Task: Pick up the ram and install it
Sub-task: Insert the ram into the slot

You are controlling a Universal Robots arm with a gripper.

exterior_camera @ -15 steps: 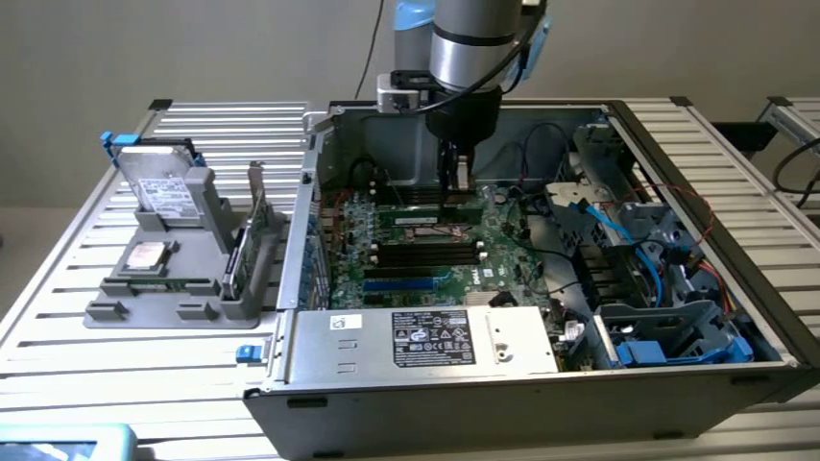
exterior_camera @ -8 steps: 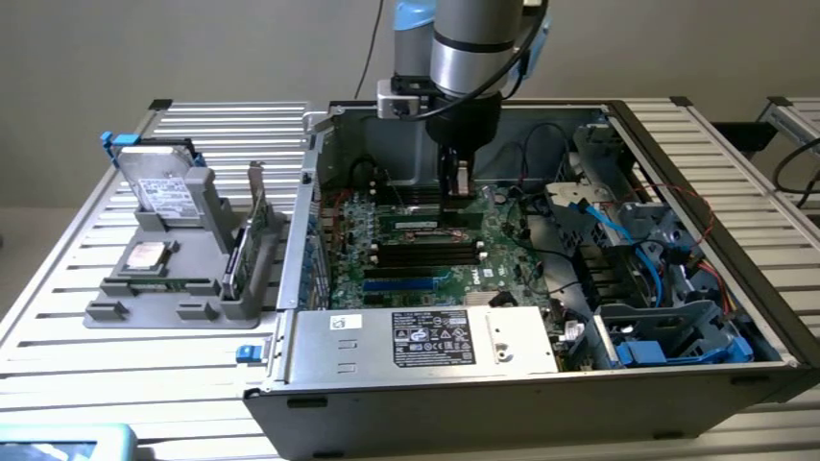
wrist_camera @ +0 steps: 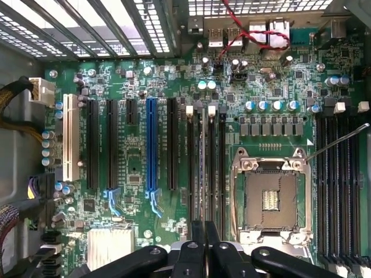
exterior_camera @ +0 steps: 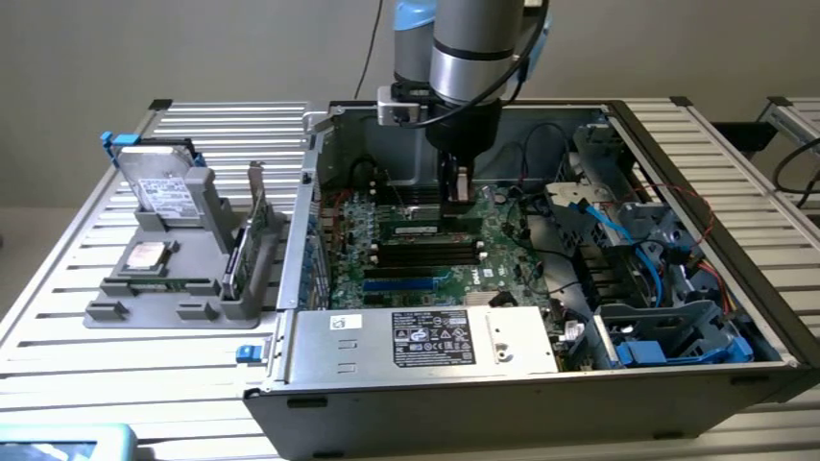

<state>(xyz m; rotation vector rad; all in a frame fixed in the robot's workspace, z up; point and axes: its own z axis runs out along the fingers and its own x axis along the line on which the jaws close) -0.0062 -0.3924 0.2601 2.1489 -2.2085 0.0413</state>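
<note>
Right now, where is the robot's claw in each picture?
Exterior view: the claw is down inside the open computer case, over the green board.
Wrist view: the claw hangs over black slots beside the silver processor socket.
Shared landmark: the blue slot on the board.

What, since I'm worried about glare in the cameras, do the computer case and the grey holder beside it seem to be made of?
Computer case: sheet metal, likely steel, with a dull grey finish; its walls are thin with folded edges. Grey holder: probably plastic, matte; it has thick, moulded-looking blocks and no shine.
</note>
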